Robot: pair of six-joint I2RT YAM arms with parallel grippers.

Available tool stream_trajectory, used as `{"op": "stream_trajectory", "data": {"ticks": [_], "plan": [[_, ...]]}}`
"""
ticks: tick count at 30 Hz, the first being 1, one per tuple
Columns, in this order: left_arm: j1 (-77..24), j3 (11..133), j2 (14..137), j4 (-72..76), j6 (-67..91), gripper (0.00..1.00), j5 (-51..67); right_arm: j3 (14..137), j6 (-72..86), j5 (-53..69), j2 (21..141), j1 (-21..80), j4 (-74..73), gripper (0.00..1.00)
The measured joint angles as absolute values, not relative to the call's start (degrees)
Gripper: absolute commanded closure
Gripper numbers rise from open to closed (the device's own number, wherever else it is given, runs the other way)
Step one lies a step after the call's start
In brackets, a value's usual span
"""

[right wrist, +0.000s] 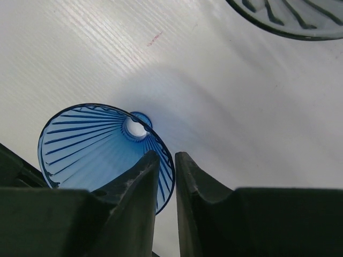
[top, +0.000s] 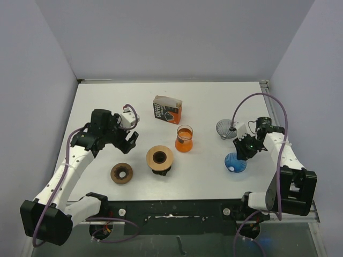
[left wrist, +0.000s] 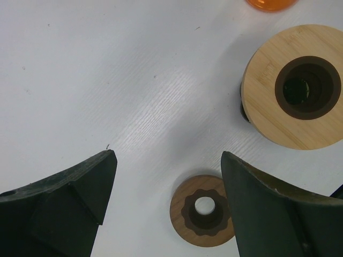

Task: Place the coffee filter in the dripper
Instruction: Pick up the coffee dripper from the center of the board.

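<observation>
A blue ribbed glass dripper (top: 235, 162) lies tilted on the white table (top: 214, 101) at the right. My right gripper (top: 244, 147) is closed on its rim. In the right wrist view one finger sits inside the blue dripper (right wrist: 96, 150) and the other outside, the right gripper (right wrist: 167, 155) pinching the wall. An orange and brown box marked coffee (top: 168, 110) stands at the back centre. No loose coffee filter shows. My left gripper (top: 126, 142) hangs open above the table, over a small wooden ring (left wrist: 202, 210), with the left gripper (left wrist: 167, 154) holding nothing.
A grey glass dripper (top: 225, 128) sits just behind the blue one, its rim at the top of the right wrist view. An orange carafe (top: 184, 139), a round wooden stand (top: 159, 158) and the wooden ring (top: 121, 173) occupy the middle.
</observation>
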State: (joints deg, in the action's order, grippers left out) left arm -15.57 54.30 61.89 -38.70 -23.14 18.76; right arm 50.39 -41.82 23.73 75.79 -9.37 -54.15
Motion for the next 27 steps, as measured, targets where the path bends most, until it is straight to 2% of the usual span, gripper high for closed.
{"op": "stream_trajectory", "data": {"ticks": [8,19,27], "plan": [[-16.0,54.3,61.9,-38.7,-23.2,0.22,18.8,51.7,-41.6,25.4,76.4,-10.2,-56.2,1.00],[-19.7,58.1,61.9,-38.5,-25.1,0.22,19.6,61.4,-41.3,32.0,76.4,-8.6,-62.1,1.00],[-22.4,65.0,63.8,-39.1,-28.4,0.22,22.5,72.6,-35.5,35.5,76.5,3.5,-64.3,1.00]]}}
